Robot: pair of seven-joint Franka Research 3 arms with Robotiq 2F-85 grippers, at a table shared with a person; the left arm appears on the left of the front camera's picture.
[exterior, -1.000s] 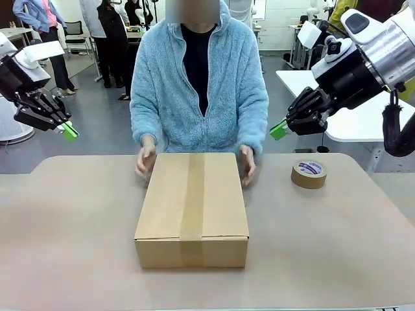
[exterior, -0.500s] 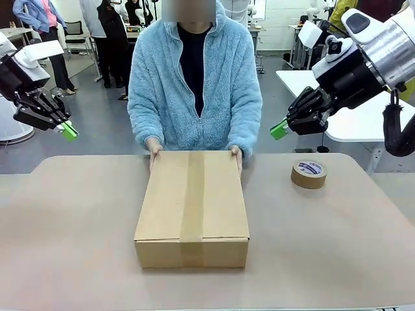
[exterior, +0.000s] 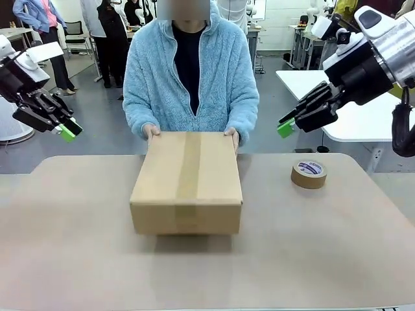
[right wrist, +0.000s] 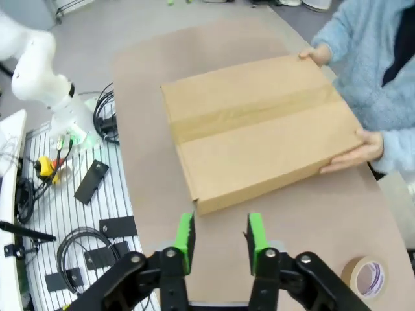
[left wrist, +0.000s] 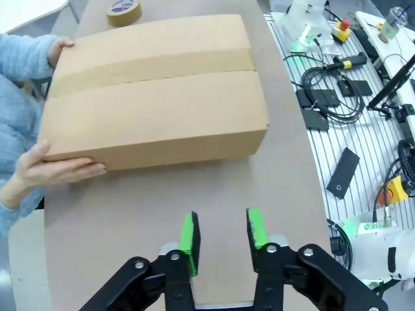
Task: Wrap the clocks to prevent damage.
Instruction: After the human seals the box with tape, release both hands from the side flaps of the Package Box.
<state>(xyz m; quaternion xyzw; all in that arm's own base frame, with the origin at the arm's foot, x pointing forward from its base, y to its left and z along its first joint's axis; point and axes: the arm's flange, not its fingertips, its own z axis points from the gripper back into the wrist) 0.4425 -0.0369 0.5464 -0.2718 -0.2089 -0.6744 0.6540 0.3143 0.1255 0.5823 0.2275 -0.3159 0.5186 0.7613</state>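
Note:
The clocks are out of view. A taped-shut cardboard box (exterior: 187, 181) is in the middle of the table, held by the person's hands (exterior: 150, 130) at its far corners and raised off the tabletop. My left gripper (exterior: 67, 131) hangs in the air off the table's left side, open and holding nothing; in its wrist view the left gripper (left wrist: 220, 227) points at the box (left wrist: 155, 91) from a distance. My right gripper (exterior: 285, 126) hovers high at the right, open with nothing between its fingers. The right gripper (right wrist: 219, 232) looks down on the box (right wrist: 259, 126).
A brown tape roll (exterior: 308, 173) lies on the table (exterior: 337, 246) at the right, below my right gripper. The person in a blue fleece stands at the far edge. Cables and small devices lie on a rack (left wrist: 363, 103) beside the table.
The person has taken hold of the box's far end and lifted it off the table. Both grippers have opened their jaws. The right gripper has moved slightly right and up.

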